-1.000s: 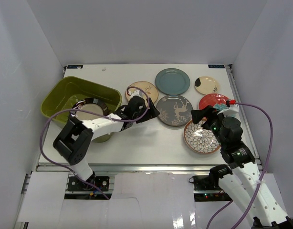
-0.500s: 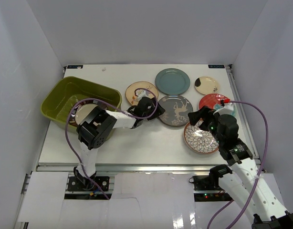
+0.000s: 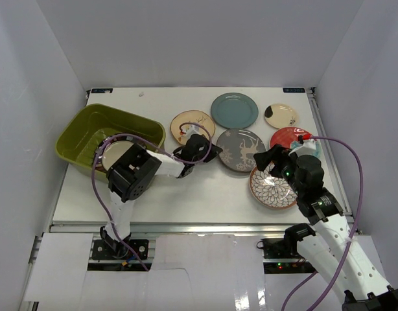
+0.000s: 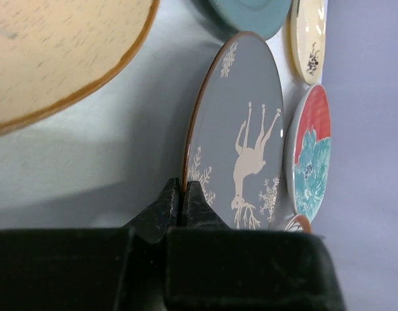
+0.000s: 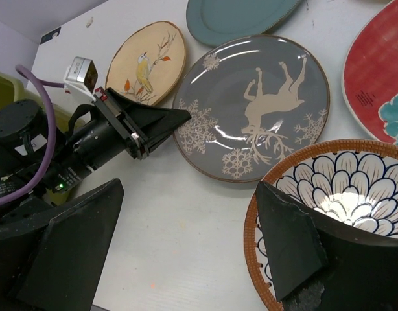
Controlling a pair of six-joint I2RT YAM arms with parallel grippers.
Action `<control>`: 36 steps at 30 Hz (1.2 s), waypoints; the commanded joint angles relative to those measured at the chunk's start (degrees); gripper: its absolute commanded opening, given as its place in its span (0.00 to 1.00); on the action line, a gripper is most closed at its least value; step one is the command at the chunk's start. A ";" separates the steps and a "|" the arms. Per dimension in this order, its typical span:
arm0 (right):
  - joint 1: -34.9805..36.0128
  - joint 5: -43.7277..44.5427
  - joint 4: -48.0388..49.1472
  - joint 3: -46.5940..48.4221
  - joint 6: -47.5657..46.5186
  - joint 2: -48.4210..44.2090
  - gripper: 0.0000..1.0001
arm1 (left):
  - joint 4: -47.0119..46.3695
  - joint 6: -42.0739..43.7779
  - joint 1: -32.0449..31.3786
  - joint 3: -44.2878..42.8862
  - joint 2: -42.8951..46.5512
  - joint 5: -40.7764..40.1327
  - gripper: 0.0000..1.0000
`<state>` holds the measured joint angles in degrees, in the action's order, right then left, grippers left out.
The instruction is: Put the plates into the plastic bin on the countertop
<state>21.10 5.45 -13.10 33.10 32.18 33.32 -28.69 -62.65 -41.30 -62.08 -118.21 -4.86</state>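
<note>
My left gripper [image 3: 214, 151] [image 4: 181, 192] is shut on the left rim of the grey plate with the deer [image 3: 243, 149] [image 4: 244, 129] [image 5: 257, 110], which lies on the white countertop [image 3: 205, 188]. My right gripper [image 3: 267, 159] [image 5: 186, 253] hangs open with one finger over the left rim of the petal-pattern plate [image 3: 271, 189] [image 5: 354, 188] and nothing between its fingers. The olive-green bin [image 3: 89, 126] at the left holds a black-rimmed tan plate [image 3: 115, 154].
Around the grey plate lie the cream bird plate [image 3: 192, 124] [image 5: 147, 61], the grey-blue plate [image 3: 234, 110], the cream plate with a dark patch [image 3: 281, 115] and the red plate [image 3: 290, 137] [image 4: 312, 155]. White walls enclose the table on three sides.
My left gripper has slid right, from beside the bird plate to the grey plate's rim, and shut on it. The right arm has barely shifted.
</note>
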 commanded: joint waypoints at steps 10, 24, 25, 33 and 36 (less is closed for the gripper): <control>-0.18 -2.73 3.87 -0.41 0.07 -1.68 0.90 | 3.29 6.40 1.04 6.98 22.31 1.78 0.00; -0.18 -4.39 4.40 -1.72 0.33 -4.05 0.90 | 14.34 8.33 15.87 4.69 51.81 12.07 0.00; -0.18 -4.92 5.10 -1.99 0.42 -3.97 0.91 | 19.58 9.38 17.38 4.52 54.03 11.64 0.00; -0.10 -8.35 5.98 -2.43 -0.37 -2.74 0.91 | 51.35 24.50 28.72 -1.90 67.84 -10.49 0.00; -0.18 -9.23 6.07 -2.08 -1.24 -2.21 0.91 | 54.51 28.37 29.34 -0.50 71.10 -20.57 0.00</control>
<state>21.06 -1.80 -10.09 30.26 32.42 30.87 19.66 -38.50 -12.27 -61.71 -49.25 -13.93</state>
